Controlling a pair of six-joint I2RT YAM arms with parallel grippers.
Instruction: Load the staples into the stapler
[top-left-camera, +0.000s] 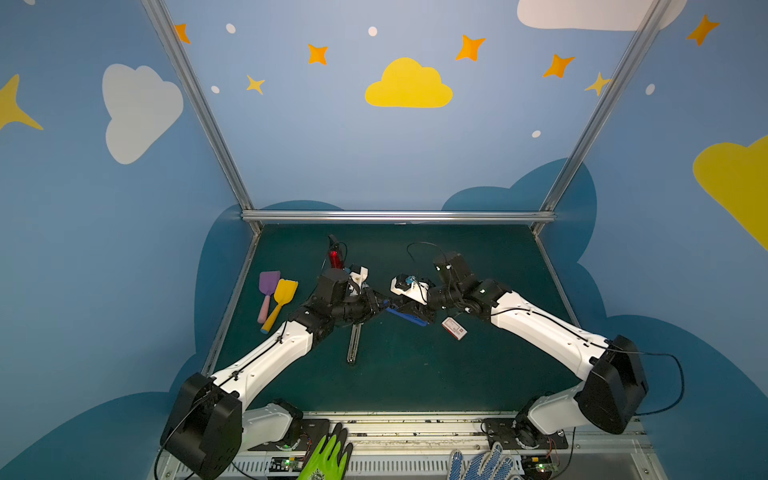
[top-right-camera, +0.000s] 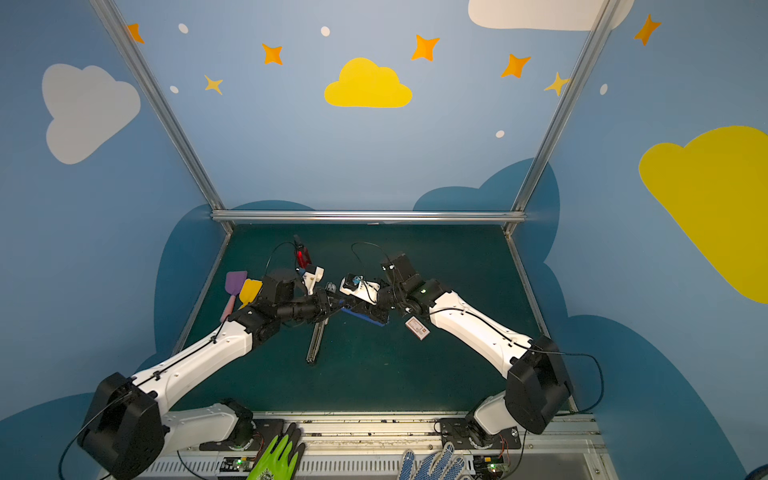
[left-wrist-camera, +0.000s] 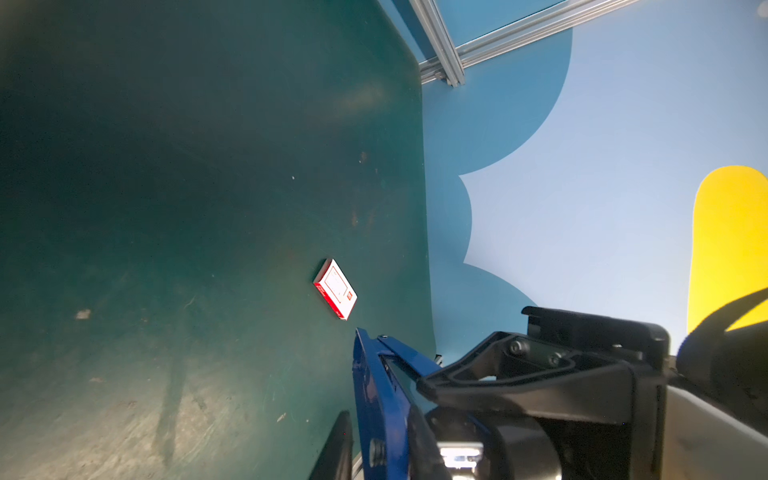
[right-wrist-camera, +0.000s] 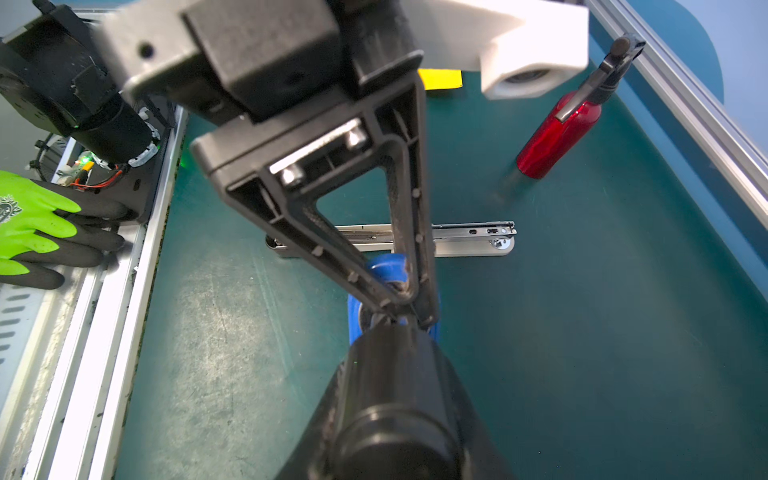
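Staples: small white-and-red box (top-left-camera: 454, 328), lying flat on the green desk (top-left-camera: 415, 374), beneath the right arm, ungripped. Blue stapler (top-left-camera: 407, 316) near it, mid-desk; left hand (right-wrist-camera: 399, 305) pinching one end, right hand (left-wrist-camera: 417, 395) clamped on its body.

Purple spatula (top-left-camera: 268, 286) and yellow spatula (top-left-camera: 284, 296) lie by the green bench's (top-left-camera: 415, 374) left edge. A red spray bottle (top-left-camera: 335, 257) is nearer the far edge. Drawer slide (top-left-camera: 353, 344) and staple box (top-left-camera: 454, 328) lie mid-bench.
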